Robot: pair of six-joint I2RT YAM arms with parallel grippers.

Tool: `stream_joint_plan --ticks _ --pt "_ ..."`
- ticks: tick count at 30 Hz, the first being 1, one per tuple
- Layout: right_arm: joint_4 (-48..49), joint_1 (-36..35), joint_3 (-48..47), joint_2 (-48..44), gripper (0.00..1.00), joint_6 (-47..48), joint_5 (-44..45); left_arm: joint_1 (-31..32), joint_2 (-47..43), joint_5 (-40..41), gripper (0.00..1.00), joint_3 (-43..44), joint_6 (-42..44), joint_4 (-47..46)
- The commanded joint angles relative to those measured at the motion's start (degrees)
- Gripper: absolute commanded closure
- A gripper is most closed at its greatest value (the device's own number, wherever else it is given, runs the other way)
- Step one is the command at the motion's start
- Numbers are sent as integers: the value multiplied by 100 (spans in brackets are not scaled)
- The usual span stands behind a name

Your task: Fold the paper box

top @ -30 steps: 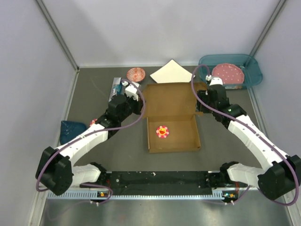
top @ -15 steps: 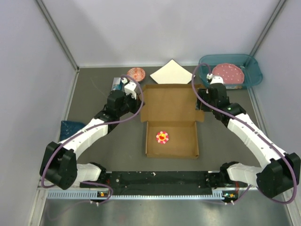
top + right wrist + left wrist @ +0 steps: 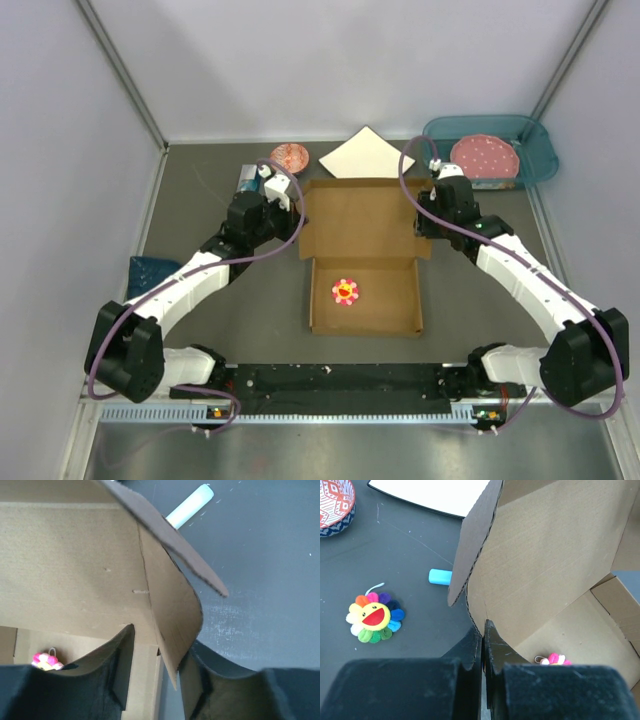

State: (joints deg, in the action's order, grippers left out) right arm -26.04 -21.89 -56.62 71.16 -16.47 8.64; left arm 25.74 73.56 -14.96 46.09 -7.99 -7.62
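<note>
Because the wrists mask both sets of fingertips from above, grip is judged from the wrist cameras. The left tool [image 3: 482, 640] is pressed together at the left fold of the paper box [image 3: 365, 230]; whether card is caught between its fingers cannot be told. The right tool [image 3: 160, 645] stands spread, the lid's right flap rising between its fingers. The box lies mid-table [image 3: 220, 320], lid open away from the arms, one tool at each side.
</note>
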Motion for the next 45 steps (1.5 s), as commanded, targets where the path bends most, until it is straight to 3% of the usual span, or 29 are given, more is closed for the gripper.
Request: stream_joint_plan --ticks 1,7,14,25,30,45 --pt "284 62 -174 -5 68 65 -108 -16 62 -104 100 164 105 76" --pt "302 53 -95 -111 87 47 -170 -16 -8 -103 100 146 148 111" --pt "310 44 124 -321 100 -207 -232 185 -377 299 100 -257 -326 -336" --pt "547 -640 915 -936 100 -963 515 1353 -1071 2602 100 -1522 -1090 -2031" --pt "644 -817 1328 -1279 100 -1446 875 1741 -1221 3769 100 -1831 -1591 -2349" --pt "794 -1159 2155 -1815 100 -2097 1280 2919 -1186 5670 100 -2288 -2865 -2833"
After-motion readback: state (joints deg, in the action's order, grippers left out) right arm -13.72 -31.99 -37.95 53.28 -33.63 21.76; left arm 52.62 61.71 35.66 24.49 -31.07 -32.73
